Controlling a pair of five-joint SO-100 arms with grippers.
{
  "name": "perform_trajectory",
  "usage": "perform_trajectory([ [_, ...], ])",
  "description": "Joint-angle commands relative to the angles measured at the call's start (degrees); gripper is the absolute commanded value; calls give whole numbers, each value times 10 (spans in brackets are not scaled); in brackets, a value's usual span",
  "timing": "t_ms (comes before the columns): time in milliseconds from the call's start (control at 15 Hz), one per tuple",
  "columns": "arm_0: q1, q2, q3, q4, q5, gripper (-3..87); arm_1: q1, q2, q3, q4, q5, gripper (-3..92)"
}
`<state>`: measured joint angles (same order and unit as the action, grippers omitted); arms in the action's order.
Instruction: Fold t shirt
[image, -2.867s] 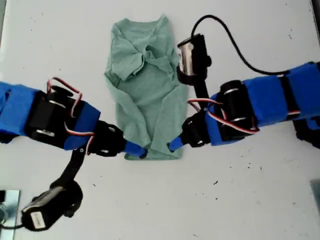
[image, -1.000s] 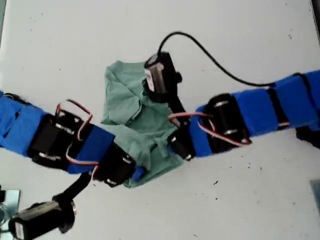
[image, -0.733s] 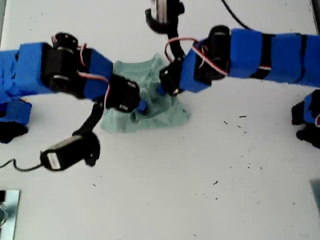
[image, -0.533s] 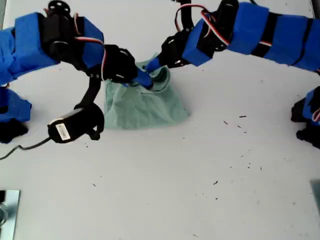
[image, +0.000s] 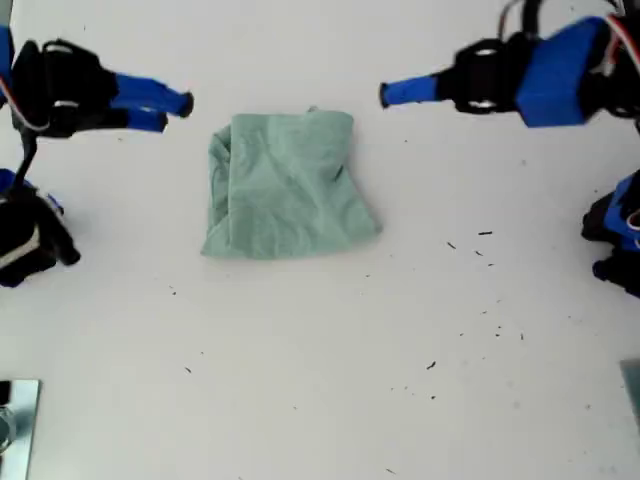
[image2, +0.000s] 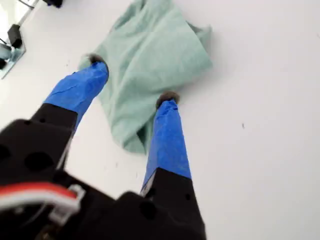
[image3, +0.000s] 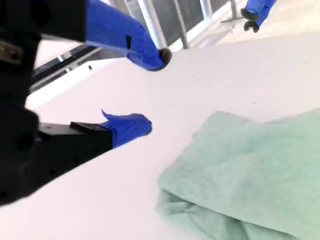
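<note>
T shirt (image: 290, 185) lies as a rough folded square on the white counter (image: 400, 350), far-centre in the exterior view, with lumpy edges and nothing holding it. My first gripper (image2: 131, 80) hangs off its far corner on the exterior view's right, jaws released and empty. My second gripper (image3: 154, 90) is beyond the far corner on the exterior view's left, jaws spread and empty. Both sit clear of the cloth, likely so the fold lies undisturbed. The fold looks about done.
</note>
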<state>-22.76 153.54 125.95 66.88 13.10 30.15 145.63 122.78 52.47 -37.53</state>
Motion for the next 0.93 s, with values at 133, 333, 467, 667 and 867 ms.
perform_trajectory([
  [133,148,372,389,-125,-135,120,-75,541,398,148,107,184],
  [333,221,526,551,-90,-246,109,-113,552,543,172,194,138],
  [467,220,516,597,-76,-200,131,-111,549,555,231,187,102],
  [667,237,531,594,-73,-96,154,-124,549,555,231,166,103],
  [867,241,531,594,-73,-96,154,-124,550,554,236,-56,93],
])
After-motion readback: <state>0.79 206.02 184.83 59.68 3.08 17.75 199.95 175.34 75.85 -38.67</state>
